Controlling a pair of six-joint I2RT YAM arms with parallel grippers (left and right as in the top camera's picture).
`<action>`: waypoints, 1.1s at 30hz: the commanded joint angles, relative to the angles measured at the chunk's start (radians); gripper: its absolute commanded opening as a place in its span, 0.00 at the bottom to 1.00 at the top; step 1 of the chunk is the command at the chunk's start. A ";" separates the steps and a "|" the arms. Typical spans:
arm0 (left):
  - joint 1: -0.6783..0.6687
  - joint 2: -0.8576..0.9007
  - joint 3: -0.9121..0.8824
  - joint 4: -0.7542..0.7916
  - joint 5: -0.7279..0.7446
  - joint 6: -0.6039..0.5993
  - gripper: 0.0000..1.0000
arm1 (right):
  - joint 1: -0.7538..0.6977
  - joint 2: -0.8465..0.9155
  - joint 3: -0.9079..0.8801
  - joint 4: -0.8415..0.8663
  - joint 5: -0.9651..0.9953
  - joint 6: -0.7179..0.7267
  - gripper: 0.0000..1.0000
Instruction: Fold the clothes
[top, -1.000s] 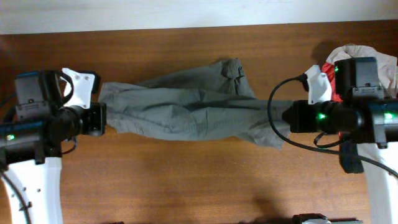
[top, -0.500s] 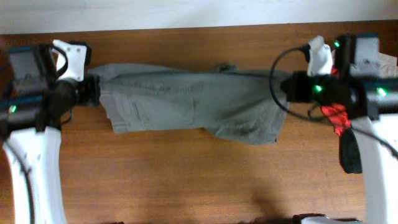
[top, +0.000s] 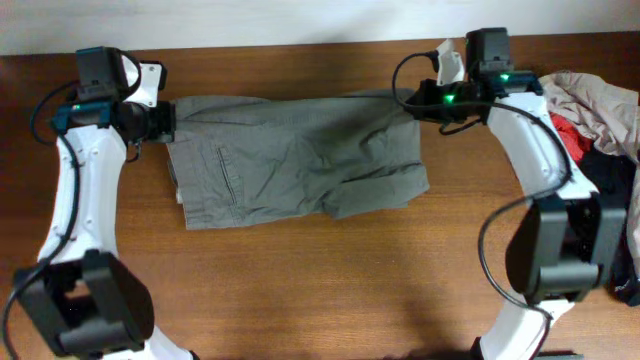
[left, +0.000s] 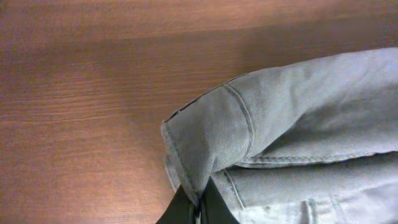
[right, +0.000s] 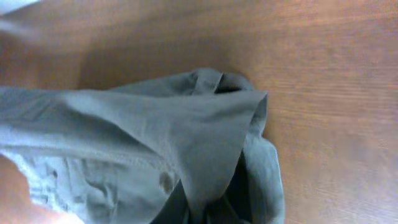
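The left tool (top: 166, 122) is pinched narrow on the far left corner of the grey-olive shorts (top: 300, 160). The right tool (top: 413, 101) is closed just as tight on cloth at the far right corner. Between them the shorts hang spread out, the far edge drawn from one tool to the other and the near edge loose and wrinkled.

The surface is brown wood grain, with a pale strip (top: 300, 20) along its far side. At its right end, well apart from the shorts, lies a heap: a beige garment (top: 600, 95), a red garment (top: 572, 140) and a black garment (top: 610, 180).

Only the overhead view shows that heap and both arms. The left wrist view adds a stitched hem folded over and caught between dark fingertips (left: 215, 213). In the right wrist view the cloth gathers into a shadowed fold, and the tips are hard to make out.
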 joint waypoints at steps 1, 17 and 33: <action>0.012 0.064 0.015 0.051 -0.144 -0.007 0.28 | -0.005 0.029 0.012 0.052 0.002 0.002 0.60; -0.013 0.000 0.080 -0.208 0.099 -0.007 0.86 | -0.044 -0.046 0.012 -0.384 -0.073 -0.104 0.89; -0.127 0.043 -0.398 0.224 0.164 -0.031 0.09 | 0.293 -0.010 -0.285 0.037 0.192 0.059 0.11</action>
